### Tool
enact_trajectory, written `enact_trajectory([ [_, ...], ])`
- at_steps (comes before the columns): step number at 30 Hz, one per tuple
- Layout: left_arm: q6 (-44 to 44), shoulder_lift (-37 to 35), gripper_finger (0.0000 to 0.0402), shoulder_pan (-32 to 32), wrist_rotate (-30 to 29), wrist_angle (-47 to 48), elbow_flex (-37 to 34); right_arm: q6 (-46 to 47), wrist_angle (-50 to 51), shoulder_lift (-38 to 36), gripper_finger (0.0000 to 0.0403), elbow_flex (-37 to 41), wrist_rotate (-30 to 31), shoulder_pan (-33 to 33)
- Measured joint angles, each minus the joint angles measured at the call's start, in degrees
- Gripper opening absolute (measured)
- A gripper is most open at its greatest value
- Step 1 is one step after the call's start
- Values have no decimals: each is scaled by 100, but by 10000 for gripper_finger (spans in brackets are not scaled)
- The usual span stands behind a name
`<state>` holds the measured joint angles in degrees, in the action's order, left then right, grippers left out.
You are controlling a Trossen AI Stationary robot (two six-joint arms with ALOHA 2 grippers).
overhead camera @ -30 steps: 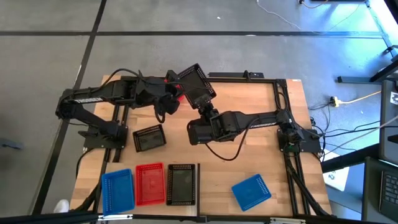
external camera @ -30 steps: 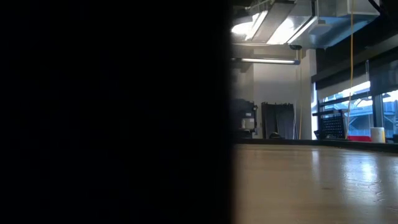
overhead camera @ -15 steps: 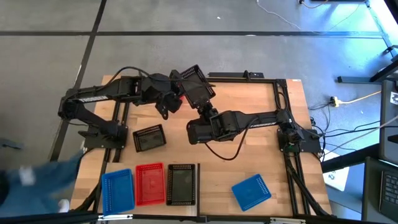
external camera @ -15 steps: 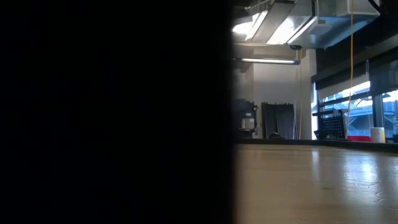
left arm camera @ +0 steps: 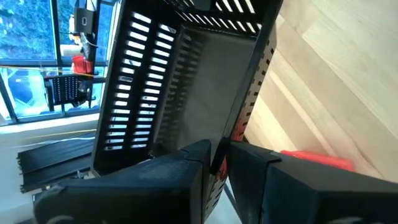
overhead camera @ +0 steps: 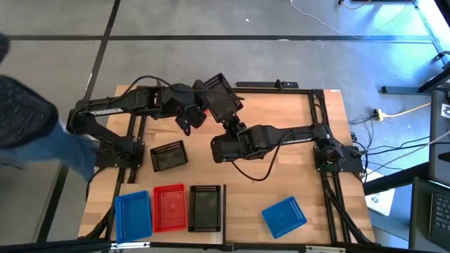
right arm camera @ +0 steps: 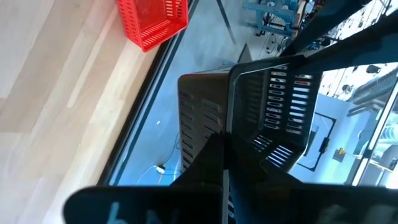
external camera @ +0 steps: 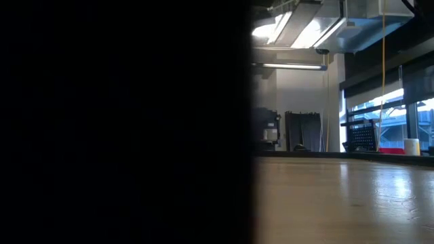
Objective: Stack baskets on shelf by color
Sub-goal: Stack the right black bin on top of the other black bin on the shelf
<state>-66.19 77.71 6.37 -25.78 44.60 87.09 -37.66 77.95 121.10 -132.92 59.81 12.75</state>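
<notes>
Desk [overhead camera: 309, 176], plank-patterned wood in a black frame; largest item, carrying all stock.

Arms, two, dark, meeting near the desk's twelve o'clock edge. Right gripper [overhead camera: 230, 124]: jaws fully closed, pinching one wall of the raised black basket [overhead camera: 220, 96]. Left gripper [overhead camera: 198, 105]: jaws narrowed onto an adjacent rim of the same basket, as its wrist view shows, the rim wall caught between the fingers [left arm camera: 186, 165].

Baskets, sorted row at six o'clock: blue basket [overhead camera: 133, 213], red basket [overhead camera: 169, 207], black basket in the row [overhead camera: 205, 208], side by side and touching or nearly so. Whether each is a single basket or a nested stack cannot be told from above. Loose blue basket [overhead camera: 284, 216] lies askew toward five o'clock, apart from the row. Loose black basket [overhead camera: 169, 156] sits toward nine o'clock, near the left arm's base. Another red basket [right arm camera: 152, 20] lies on the desk near the far edge, seen from the right wrist.

Handling, raised black basket: judged light, thin slotted plastic, stiff enough to keep shape but likely to flex or twist if squeezed hard. Smooth walls look slippery; a pinch across the top rim or through a slot row seems surest. Held tilted between two arms, it could swing when one lets go.

Person, a sleeve [overhead camera: 28, 119], at nine o'clock beyond the desk.
</notes>
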Motion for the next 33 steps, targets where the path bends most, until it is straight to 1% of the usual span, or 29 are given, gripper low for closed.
enact_trajectory([
  [2,0,0,34,0,0,10,0,-81,-19,0,0,0,6,0],
  [5,-16,11,9,0,-1,104,0,-169,-77,0,0,0,22,0],
  [8,-14,44,5,0,2,266,0,-169,-102,0,0,0,-14,0],
  [13,4,76,2,-76,11,419,-2,-163,-160,0,3,0,-422,-27],
  [16,5,70,2,-121,-24,429,-2,-174,-179,0,19,0,-446,-59],
  [20,40,72,1,-118,-23,473,-2,-169,-217,-2,51,0,-446,-130],
  [24,284,72,1,-118,-15,619,-2,-178,-223,-2,78,0,-446,-133],
  [33,589,28,0,20,-22,838,-2,-183,-210,-2,86,-2,-396,79],
])
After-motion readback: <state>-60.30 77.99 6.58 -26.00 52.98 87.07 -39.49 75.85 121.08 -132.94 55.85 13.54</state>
